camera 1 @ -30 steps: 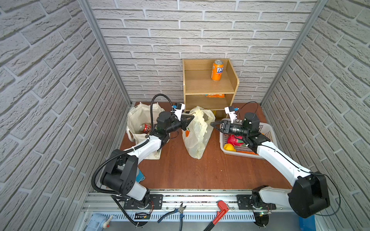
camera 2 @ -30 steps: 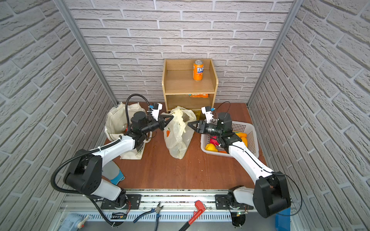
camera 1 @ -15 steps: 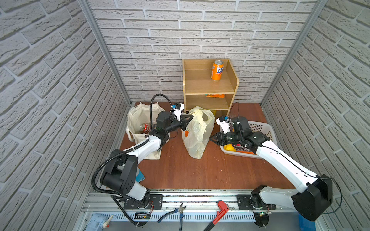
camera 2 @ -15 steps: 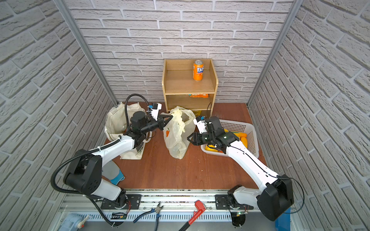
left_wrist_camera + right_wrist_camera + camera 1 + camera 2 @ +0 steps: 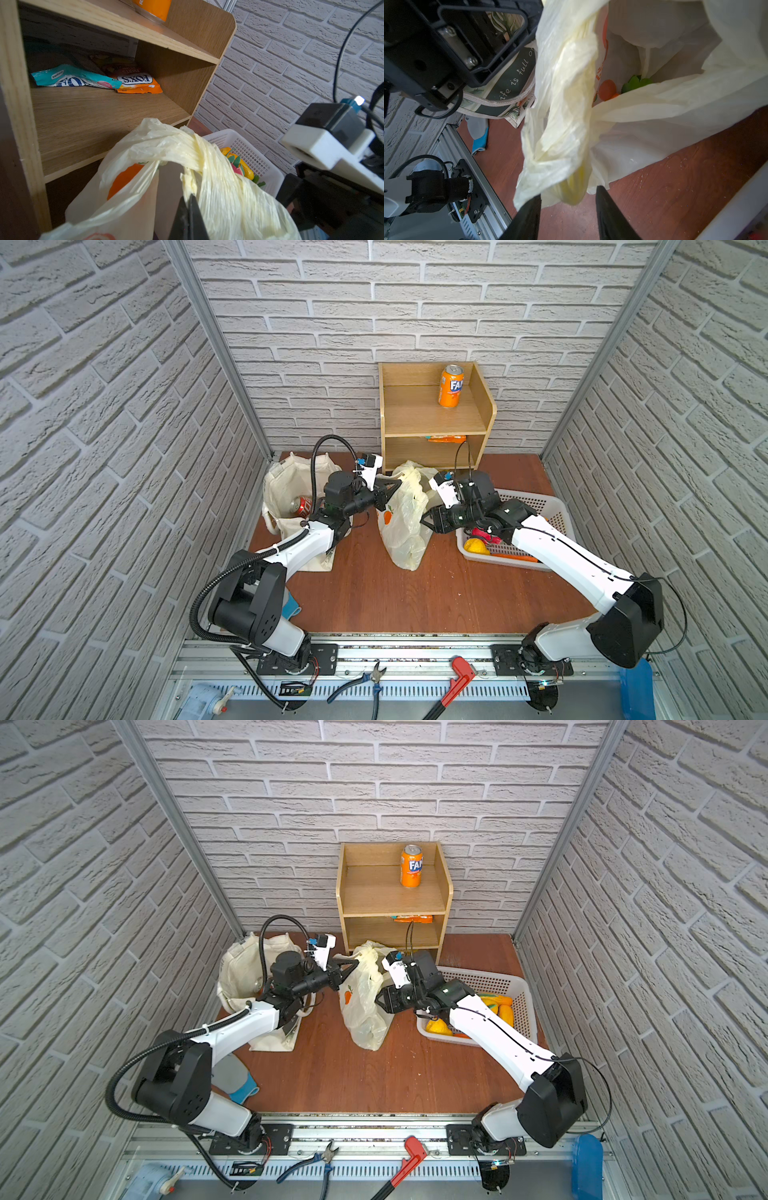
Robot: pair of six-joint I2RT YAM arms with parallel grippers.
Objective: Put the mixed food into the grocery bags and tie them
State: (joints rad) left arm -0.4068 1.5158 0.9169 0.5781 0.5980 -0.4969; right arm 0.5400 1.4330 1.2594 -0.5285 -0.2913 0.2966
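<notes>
Left gripper: the jaws are pressed fully together on one twisted handle of the plastic bag, which is held up by it just in front of the shelf unit.
Right gripper: the jaws are part-way apart; the bag's other handle hangs between the tips, but nothing is clamped.
Plastic bag: it is stood on the worktop between the two arms with its mouth gaping; something green can be seen inside in the right wrist view.
Canvas tote: it is set at the left, open and untied, with a red can inside.
Food not bagged: toy produce is left in the white basket, an orange can on the top shelf and snack packets on the lower shelf.
Step judged: the second handle is to be taken so that both can be knotted.
Risk, missed grip: the handle is limp and thin; if the jaws are closed off-centre, only a fold of film may be caught and then lost.
Risk, tearing: the film could be stretched or ripped if the handles are pulled apart hard.
Risk, spilling: the bag is propped mainly by the left grip, so a sideways pull could tip it.
Risk, early knot: if it is tied now, the bag would have to be reopened for the remaining food.
Risk, contact: the two grippers are close together and could be knocked against each other.
</notes>
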